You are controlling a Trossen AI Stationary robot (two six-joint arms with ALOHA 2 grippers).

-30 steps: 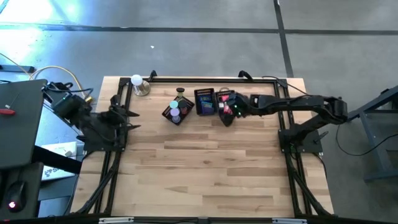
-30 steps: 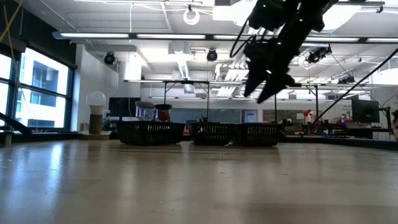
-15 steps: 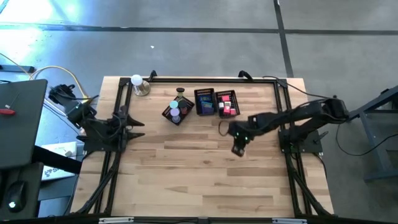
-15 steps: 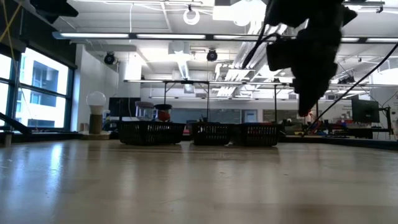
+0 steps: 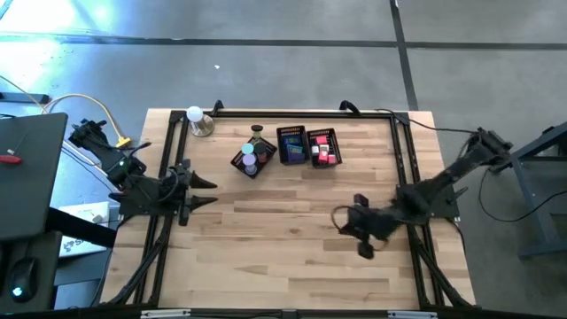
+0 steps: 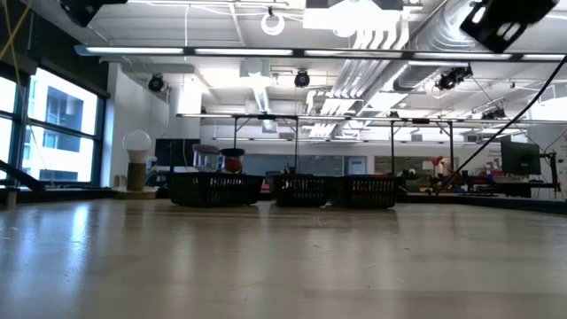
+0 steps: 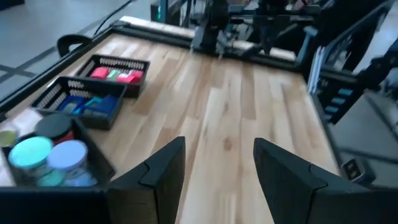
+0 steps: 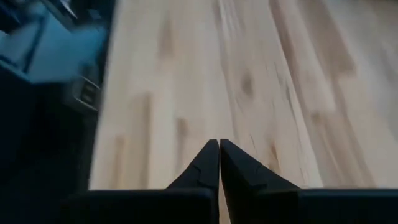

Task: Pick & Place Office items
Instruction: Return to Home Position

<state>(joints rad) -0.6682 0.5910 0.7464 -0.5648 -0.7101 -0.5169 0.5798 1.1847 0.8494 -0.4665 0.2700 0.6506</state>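
Desk (image 5: 283, 257): pale wood planks, black tube frame. Three black mesh baskets (image 6: 301, 190), rectangular, stood in a row at the far middle and held the office items (image 7: 117, 74): red, pink and green blocks in the right one, blue pieces in the middle, teal, lavender and black round-topped cylinders in the left. Right hand (image 8: 218, 149): fingers pressed together, empty, drawn back from the right basket towards the desk's front edge since a second ago. Left hand (image 7: 217, 158): fingers spread, empty, at the left edge

1. A grey concrete floor (image 5: 283, 71) is seen around the wooden table (image 5: 283, 239).
2. Tall windows (image 6: 53, 133) are set in a side wall.
3. Strip lights (image 6: 213, 50) and ducts (image 6: 390, 35) are hung from the ceiling.
4. A dark monitor (image 6: 519, 158) is seen far back.
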